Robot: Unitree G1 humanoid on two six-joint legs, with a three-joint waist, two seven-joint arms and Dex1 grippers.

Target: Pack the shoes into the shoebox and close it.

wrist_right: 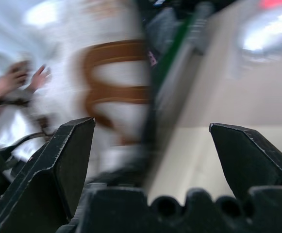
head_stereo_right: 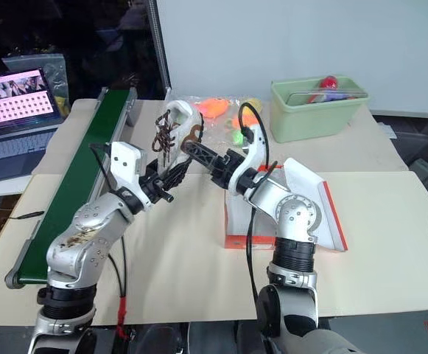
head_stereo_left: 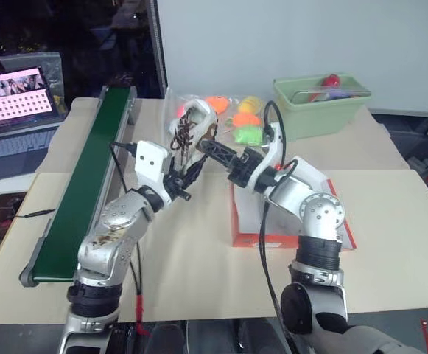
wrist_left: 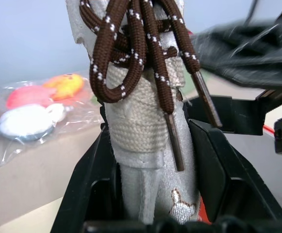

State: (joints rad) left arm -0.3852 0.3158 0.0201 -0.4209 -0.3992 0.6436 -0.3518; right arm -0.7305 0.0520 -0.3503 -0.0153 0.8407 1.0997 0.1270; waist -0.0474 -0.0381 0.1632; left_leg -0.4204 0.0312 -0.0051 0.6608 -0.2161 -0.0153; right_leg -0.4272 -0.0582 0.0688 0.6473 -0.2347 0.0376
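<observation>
- Pale beige board is covering the table, and its near left part is lying bare, giving open room in front of the shoebox.
- The orange-red shoebox is sitting right of centre; the right arm is crossing over it and hiding much of its white inside, with the lid lying open toward the right.
- The left gripper is pinching one shoe tight between its black fingers and holding it up in the air, left of the box and beyond its far left corner, dark brown laces dangling.
- The right gripper is standing with its fingers spread wide and gripping nothing, its tips just beside the raised shoe.
- A green conveyor belt is running along the left side, from near to far, edging the left arm's room.
- Colourful plush toys in clear plastic are lying on the far side, just behind the lifted shoe.
- A pale green bin is sitting at the far right, well apart from the box.
- A laptop is glowing at the far left, off the table.
</observation>
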